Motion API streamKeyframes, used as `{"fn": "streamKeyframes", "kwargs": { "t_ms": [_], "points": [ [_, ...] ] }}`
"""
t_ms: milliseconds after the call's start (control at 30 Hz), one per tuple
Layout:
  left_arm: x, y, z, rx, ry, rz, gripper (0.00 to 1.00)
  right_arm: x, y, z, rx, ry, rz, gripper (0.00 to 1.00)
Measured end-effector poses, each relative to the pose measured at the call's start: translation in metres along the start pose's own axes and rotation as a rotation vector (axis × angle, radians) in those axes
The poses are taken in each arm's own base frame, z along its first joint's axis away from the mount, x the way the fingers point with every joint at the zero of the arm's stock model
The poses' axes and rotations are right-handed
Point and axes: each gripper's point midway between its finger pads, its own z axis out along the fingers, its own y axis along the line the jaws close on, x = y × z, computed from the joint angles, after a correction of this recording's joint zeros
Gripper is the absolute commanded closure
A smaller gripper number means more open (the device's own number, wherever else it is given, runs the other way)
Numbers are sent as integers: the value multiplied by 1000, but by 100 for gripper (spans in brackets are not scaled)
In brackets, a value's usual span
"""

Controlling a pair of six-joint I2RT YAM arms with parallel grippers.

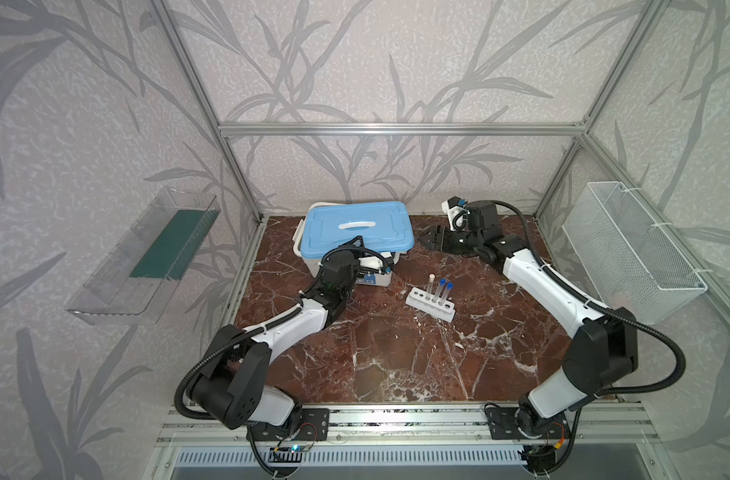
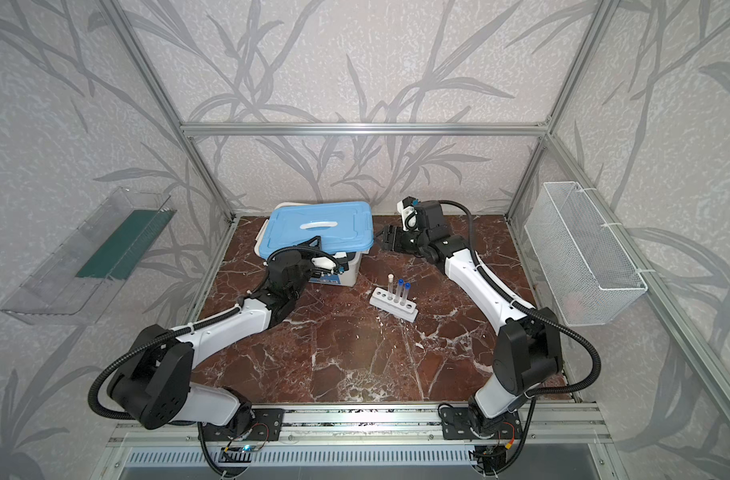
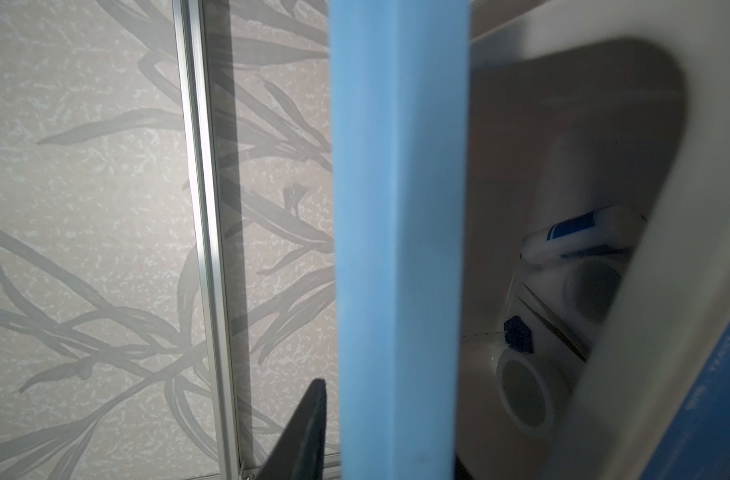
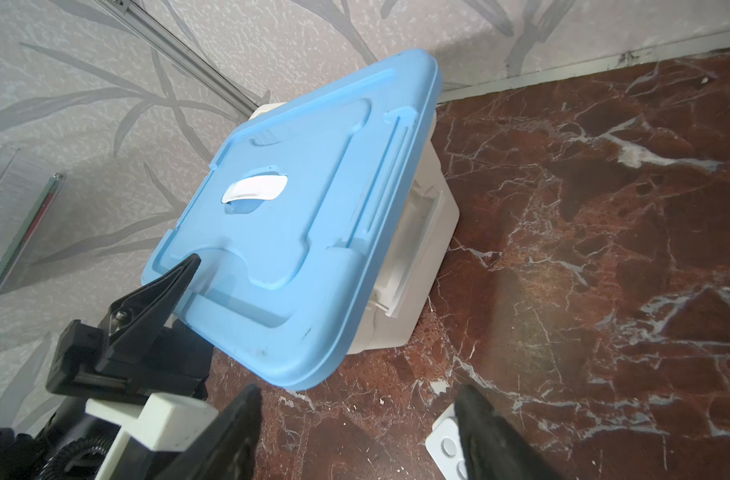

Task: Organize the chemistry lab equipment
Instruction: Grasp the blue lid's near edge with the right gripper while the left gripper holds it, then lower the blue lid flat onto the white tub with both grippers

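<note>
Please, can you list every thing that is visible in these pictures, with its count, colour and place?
bin: one, white, at the back of the table, left of the middle
lid: one, blue, tilted on the bin
bottle: one, white with blue label, inside the bin
cups: two, white, inside the bin
tweezers: one, metal, inside the bin
cylinder: one, blue base showing, inside the bin
rack: one, white, table middle
test tubes: three, clear, two blue caps, one white, upright in the rack
tray: one, clear, left wall
basket: one, white wire, right wall
table: one, red-brown marble
left claw: black, at the lid's front edge
right claw: black, open, right of the bin
</note>
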Motion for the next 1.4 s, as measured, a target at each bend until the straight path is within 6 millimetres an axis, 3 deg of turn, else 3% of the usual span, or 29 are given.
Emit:
{"fn": "streamKeyframes", "kwargs": {
  "t_ms": [200,367,467,767,1133,1400],
  "points": [
    [0,-3,0,10,1,3,63,4,-11,30,31,31,16,27],
    [1,-6,0,26,6,5,37,13,-19,49,45,65,36,29],
    [2,-7,-1,30,7,5,28,13,-19,55,48,67,43,33],
    [3,-8,-1,32,11,2,18,14,-6,62,22,64,48,44],
    [4,-5,-7,40,19,-12,11,20,-15,80,35,83,85,61],
    [1,-5,-18,55,15,-47,7,18,-16,81,45,71,135,70]
  ]
}}
